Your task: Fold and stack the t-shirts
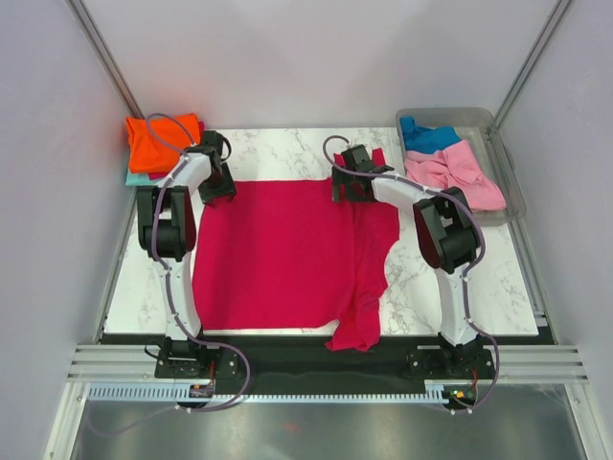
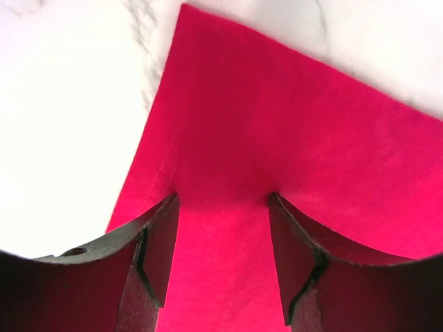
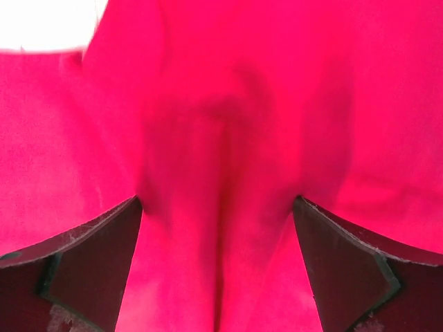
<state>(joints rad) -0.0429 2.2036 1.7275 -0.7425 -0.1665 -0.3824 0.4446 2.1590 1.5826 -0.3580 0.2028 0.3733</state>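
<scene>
Tub: clear grey plastic tub sitting at 2 o'clock on the marble table, out by the far right corner.
In the tub: blue shirt bunched at the 12 o'clock end, light pink shirt crumpled right below it and stopping short of the 5 o'clock rim.
Stack: orange shirt folded on top of a teal shirt, at 10 o'clock, not in any container.
Main shirt: crimson shirt spread mostly flat mid-table, one bit trailing off the near edge around 6 o'clock.
Left gripper: down at that shirt's 11 o'clock corner, jaws about halfway apart, flat cloth lying between the fingers, nothing pinched.
Right gripper: at the shirt's 1 o'clock edge, jaws spread all the way, a soft ridge of crimson cloth rising between them but not clamped.
</scene>
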